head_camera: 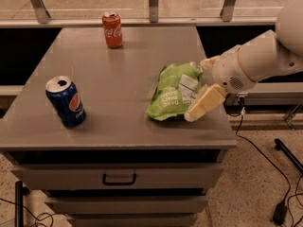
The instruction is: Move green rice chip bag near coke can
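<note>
Green rice chip bag lies flat on the right part of the grey cabinet top, near the right edge and a bit forward of centre. Crinkly light-green foil with white lettering running sideways across the face, a white label patch toward its right side, and creased, puffy edges; its footprint is clearly bigger than either can. The gripper sits at the bag's right edge. The cream lower finger angles down-left across the bag's lower right corner, and the other finger shows just past the bag's upper right corner. The jaws are spread wide with the bag's right side between them, and nothing is clamped. Can't tell if the lower finger actually touches the foil or just overlaps it in view. The white arm comes in from the right, off the side of the cabinet. Coke can stands upright at the back of the top, left of centre and well apart from the bag. A blue Pepsi can stands upright at front left, top opened. A drawer with a dark handle is below the top. A black cable trails on the speckled floor at right.
</note>
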